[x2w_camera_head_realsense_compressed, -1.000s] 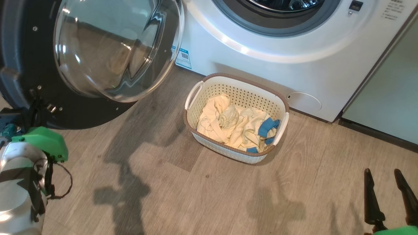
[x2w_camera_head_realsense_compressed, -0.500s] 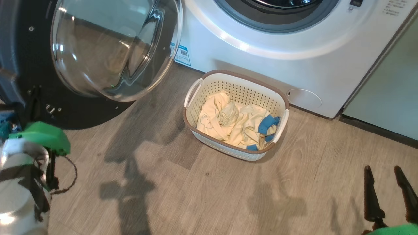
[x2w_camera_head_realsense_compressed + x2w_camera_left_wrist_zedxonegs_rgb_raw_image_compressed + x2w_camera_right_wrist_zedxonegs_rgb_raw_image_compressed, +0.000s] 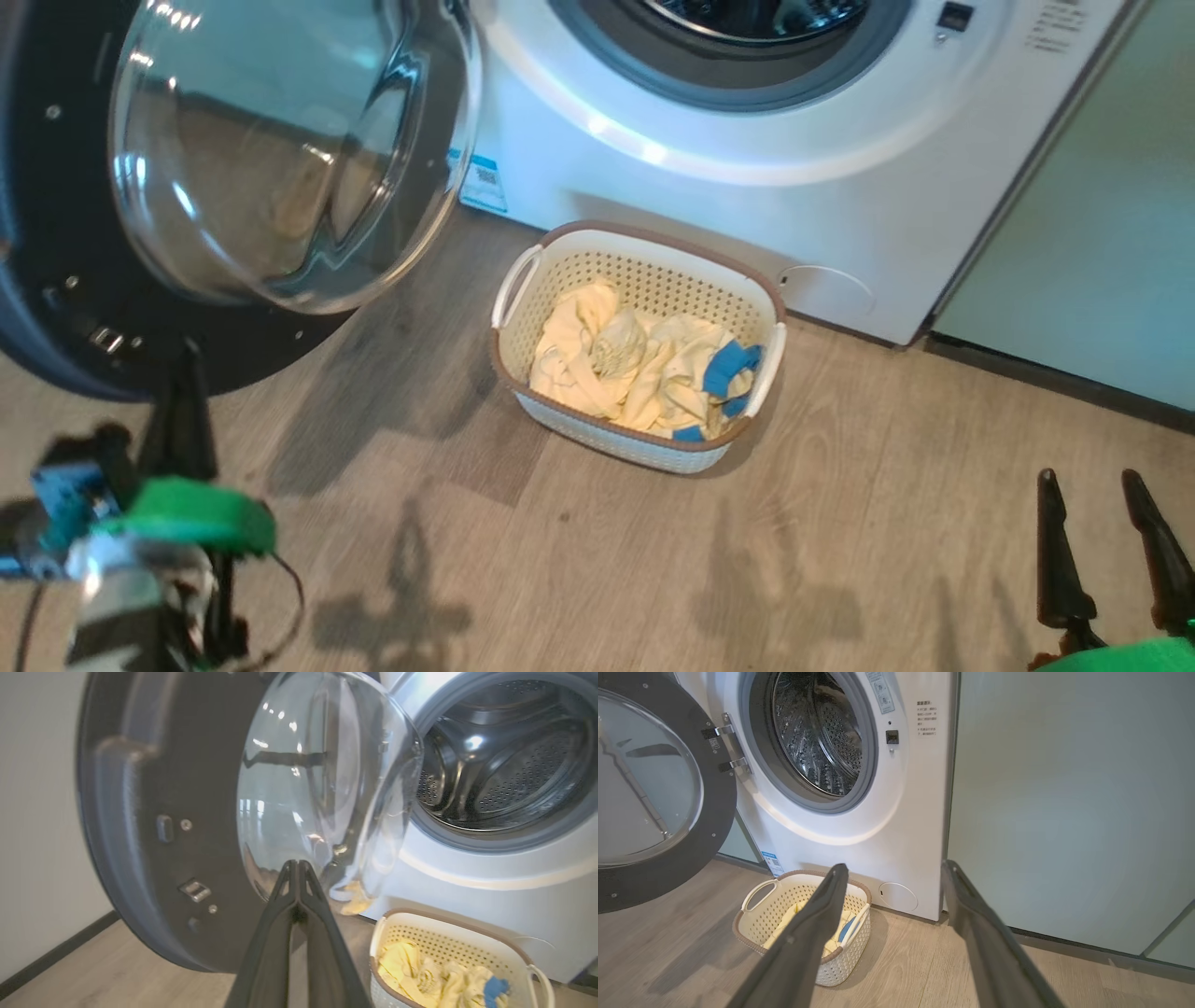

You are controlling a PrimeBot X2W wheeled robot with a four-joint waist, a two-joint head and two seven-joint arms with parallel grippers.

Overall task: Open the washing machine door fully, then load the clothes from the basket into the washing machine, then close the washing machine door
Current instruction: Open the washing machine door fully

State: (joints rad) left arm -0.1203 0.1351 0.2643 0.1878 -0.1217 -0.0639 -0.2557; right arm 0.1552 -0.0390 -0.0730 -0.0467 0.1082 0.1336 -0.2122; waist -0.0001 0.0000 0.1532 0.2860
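Washing machine door (image 3: 271,159) stands swung wide open at far left, glass bowl bulging out, w/ the drum mouth of the washing machine (image 3: 709,215) uncovered to its right. Basket (image 3: 644,241) sits on the wood floor (image 3: 887,523) just in front of the machine, clothes (image 3: 616,369) heaped inside, blue patch toward its right end. L gripper (image 3: 295,868) at near left: fingers pressed together, empty, pointing toward the door glass; R gripper (image 3: 1089,485) at near right: fingers spread apart, holding nothing.

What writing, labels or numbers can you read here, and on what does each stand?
No text here is legible.
The blue sticker low on the washing machine: QR code, print too small.
The printed lines right of the drum mouth: too small.
The slanted label above those lines: blurred.
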